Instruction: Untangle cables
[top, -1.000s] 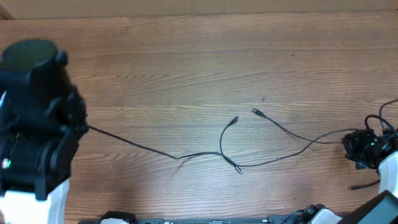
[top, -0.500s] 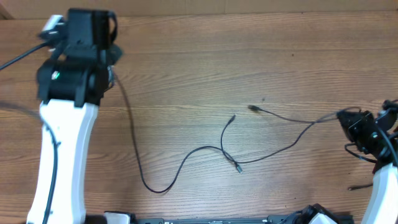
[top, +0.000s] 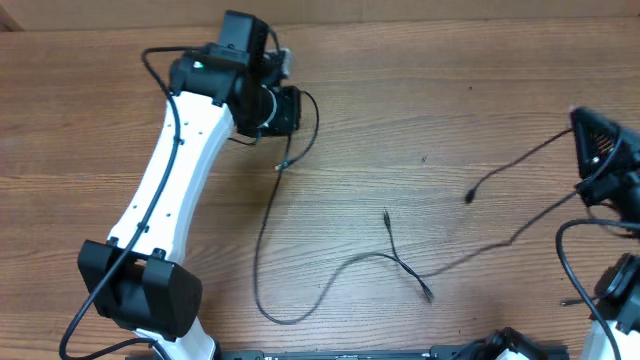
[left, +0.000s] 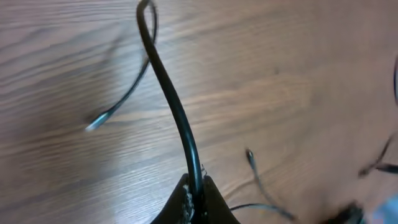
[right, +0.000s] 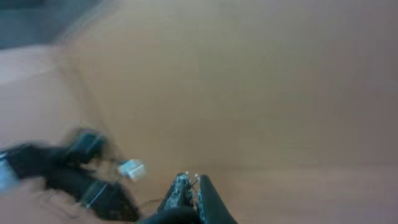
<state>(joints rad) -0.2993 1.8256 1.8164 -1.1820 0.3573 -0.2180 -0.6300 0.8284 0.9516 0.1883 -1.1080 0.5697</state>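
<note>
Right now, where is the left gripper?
Overhead view: the left gripper is upper left of centre, shut on a black cable looping toward the near edge.

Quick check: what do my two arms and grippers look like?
The left arm: long white shells, bulky black joints, a thin black wire along the shell, a small green light near the wrist. The right arm: black wrist, white shell below, looped black wires. The left gripper and right gripper: black, with narrow tapering fingers.
</note>
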